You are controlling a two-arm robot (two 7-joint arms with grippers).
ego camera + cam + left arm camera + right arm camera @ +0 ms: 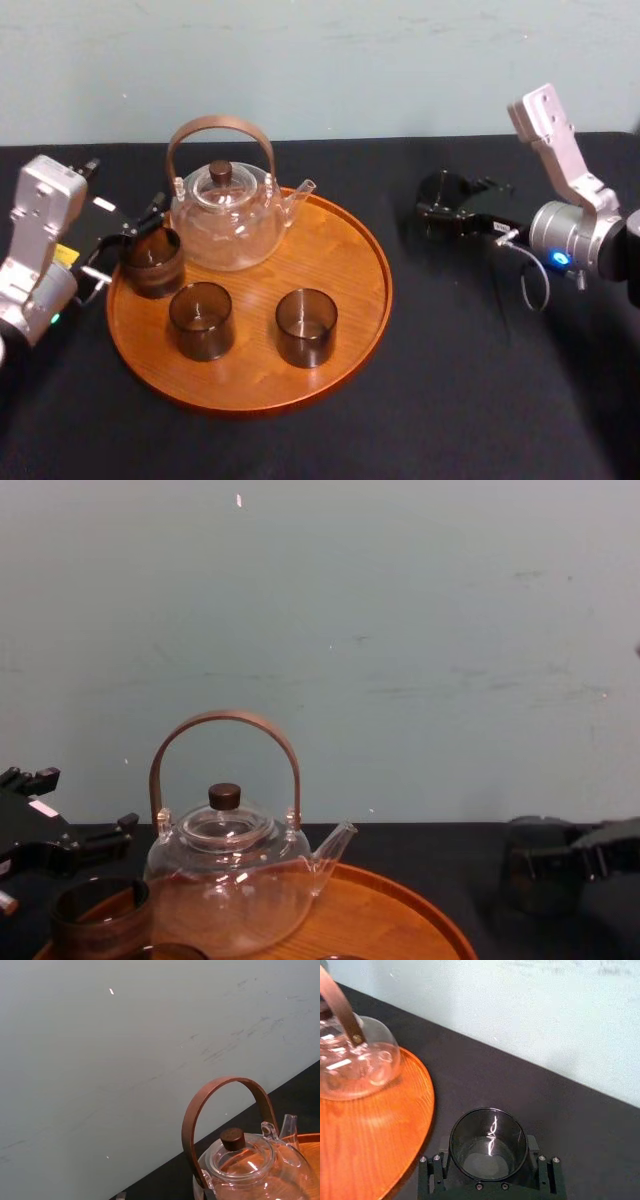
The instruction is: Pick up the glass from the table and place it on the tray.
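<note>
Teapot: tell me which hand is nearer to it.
Left. The left hand is beside the teapot, at the tray edge; the right hand is off the tray, around a glass.
</note>
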